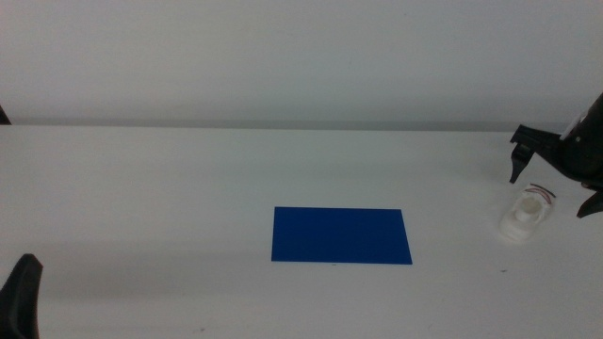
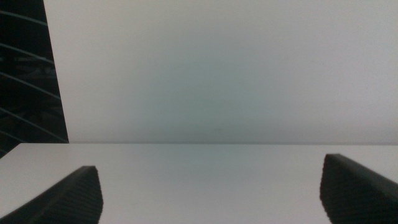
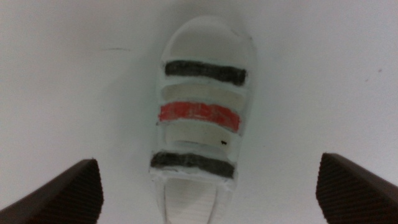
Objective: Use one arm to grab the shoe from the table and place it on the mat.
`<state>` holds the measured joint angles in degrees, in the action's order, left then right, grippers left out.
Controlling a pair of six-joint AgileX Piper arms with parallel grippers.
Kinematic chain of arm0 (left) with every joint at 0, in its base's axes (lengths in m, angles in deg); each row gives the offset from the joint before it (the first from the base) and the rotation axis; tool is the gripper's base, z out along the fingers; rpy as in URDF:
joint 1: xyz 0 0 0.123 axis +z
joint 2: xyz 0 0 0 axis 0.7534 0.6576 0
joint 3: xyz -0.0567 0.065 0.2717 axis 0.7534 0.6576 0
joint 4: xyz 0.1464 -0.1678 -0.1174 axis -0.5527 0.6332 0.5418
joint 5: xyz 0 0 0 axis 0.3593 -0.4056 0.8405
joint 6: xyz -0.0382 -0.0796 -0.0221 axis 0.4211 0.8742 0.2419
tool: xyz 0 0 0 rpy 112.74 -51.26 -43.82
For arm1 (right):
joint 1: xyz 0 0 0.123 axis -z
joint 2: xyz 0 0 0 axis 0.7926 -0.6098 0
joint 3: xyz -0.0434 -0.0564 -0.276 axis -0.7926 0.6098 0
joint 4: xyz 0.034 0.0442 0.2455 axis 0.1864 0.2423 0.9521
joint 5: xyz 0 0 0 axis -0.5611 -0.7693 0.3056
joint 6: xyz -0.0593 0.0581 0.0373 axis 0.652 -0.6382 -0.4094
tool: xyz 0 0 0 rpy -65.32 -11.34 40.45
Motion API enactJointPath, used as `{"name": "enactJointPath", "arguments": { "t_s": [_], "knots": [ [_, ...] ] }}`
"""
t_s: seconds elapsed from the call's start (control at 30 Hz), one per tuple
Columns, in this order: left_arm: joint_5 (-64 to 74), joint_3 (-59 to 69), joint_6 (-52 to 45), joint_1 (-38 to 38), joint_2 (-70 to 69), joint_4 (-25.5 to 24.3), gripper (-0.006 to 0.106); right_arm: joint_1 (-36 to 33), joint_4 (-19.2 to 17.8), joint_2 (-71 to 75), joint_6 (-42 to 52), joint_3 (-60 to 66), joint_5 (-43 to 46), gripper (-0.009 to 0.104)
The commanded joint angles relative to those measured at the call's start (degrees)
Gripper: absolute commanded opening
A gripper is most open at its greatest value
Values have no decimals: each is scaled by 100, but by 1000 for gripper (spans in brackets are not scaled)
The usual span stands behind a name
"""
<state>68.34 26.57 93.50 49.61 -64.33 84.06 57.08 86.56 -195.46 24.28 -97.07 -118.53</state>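
we see a wide plain white table (image 1: 141,188) with bare surface all around a thin deep blue rectangular mat (image 1: 341,235) near its middle. well to the mat's right, near the table's right edge, sits a small white chunky-soled shoe (image 1: 524,215). our right gripper (image 1: 558,177) hovers above it, jaws spread wide and holding nothing. only the right wrist view shows the shoe's (image 3: 200,112) two dark straps and one red strap. our left gripper (image 2: 211,193) waits at the lower left, jaws open.
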Motion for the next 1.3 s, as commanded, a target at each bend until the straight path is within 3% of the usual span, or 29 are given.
{"name": "enactJointPath", "arguments": {
  "t_s": [0.0,0.3,0.43,0.5,0.53,0.63,0.83,1.1,1.27],
  "knots": [
    [-66,244,33,-14,-235,12,94,-11,-15,-102,-59,-38,68,90],
    [-66,244,33,-14,-235,12,94,-24,-15,-588,-99,-38,365,90],
    [-66,244,33,-14,-235,12,94,-24,-15,-719,-99,-38,408,83],
    [-66,244,33,-14,-235,12,94,-24,-15,-752,-99,-38,424,69],
    [-66,244,33,-14,-235,12,94,-24,-15,-752,-99,-38,424,54],
    [-66,244,33,-14,-235,12,94,-76,-34,-644,73,-91,326,-3],
    [-66,244,33,-14,-235,12,94,-675,59,-243,2,-852,-649,7],
    [-66,244,33,-14,-235,12,94,-2606,67,-1006,-956,-2302,-1303,7],
    [-66,244,33,-14,-235,12,94,-3530,204,-1450,-1602,-2558,-1366,7]
  ]
}}
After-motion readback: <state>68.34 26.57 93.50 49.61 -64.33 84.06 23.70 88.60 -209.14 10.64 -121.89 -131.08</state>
